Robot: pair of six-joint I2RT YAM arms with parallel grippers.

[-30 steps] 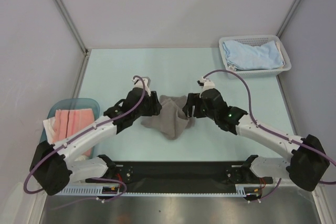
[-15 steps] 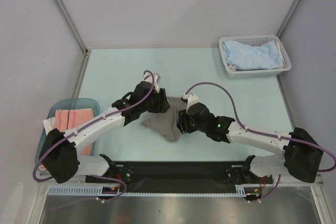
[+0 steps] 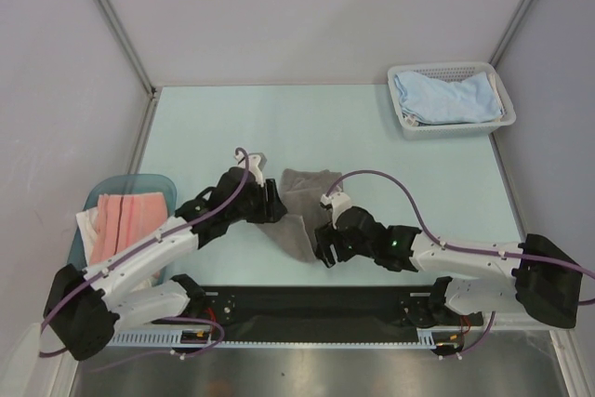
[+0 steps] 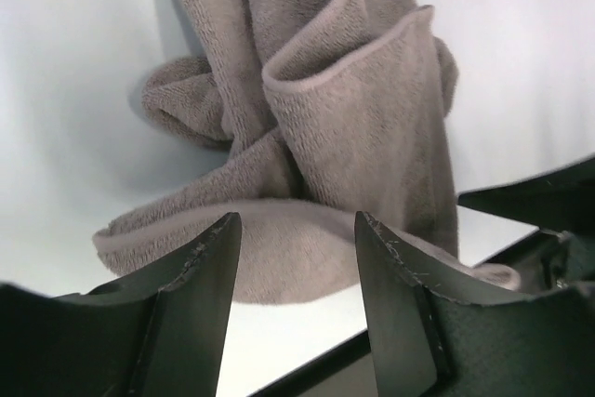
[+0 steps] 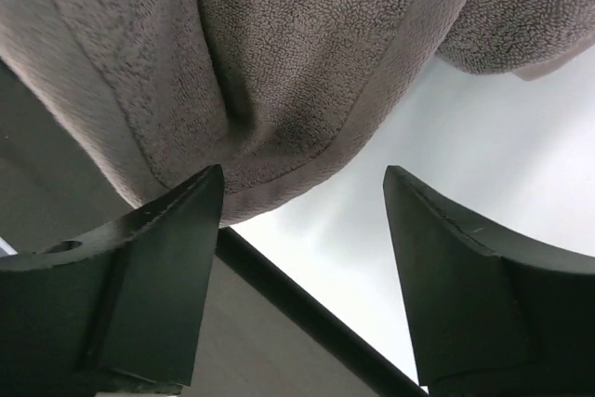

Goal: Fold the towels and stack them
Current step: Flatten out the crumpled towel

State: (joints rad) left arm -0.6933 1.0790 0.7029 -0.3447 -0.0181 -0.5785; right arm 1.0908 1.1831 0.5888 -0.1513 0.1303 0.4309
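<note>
Grey is the colour at centre stage: the grey terry towel [image 3: 299,202] lies rumpled on the pale teal tabletop [image 3: 372,137], nearer the front edge than the back, right between the two arms. From above, its far part lies fairly flat and its near part tapers to a point towards the black strip [image 3: 307,299] along the front. Up close on the left wrist camera it is all loops and rolls, one hemmed flap [image 4: 353,118] curling over the bunched cloth beneath.

Now the left gripper [image 3: 274,205]: it sits at the towel's left side, its jaws about half open, and in its own view [image 4: 296,220] the near edge of the cloth runs across the gap with nothing pinched. Over to the right gripper [image 3: 323,241], at the towel's near right corner. It is released too [image 5: 305,174], with the fingers far apart, a hemmed fold of grey [image 5: 279,62] hanging just past the tips and bare tabletop showing between them.

Further out, on the left, a salmon-pink towel [image 3: 130,214] lies folded on a teal plastic tub [image 3: 124,180], with a white towel [image 3: 85,228] peeking out from under its left edge. In the far right corner, a light blue towel [image 3: 442,98] is heaped in a white mesh basket [image 3: 453,68].
</note>
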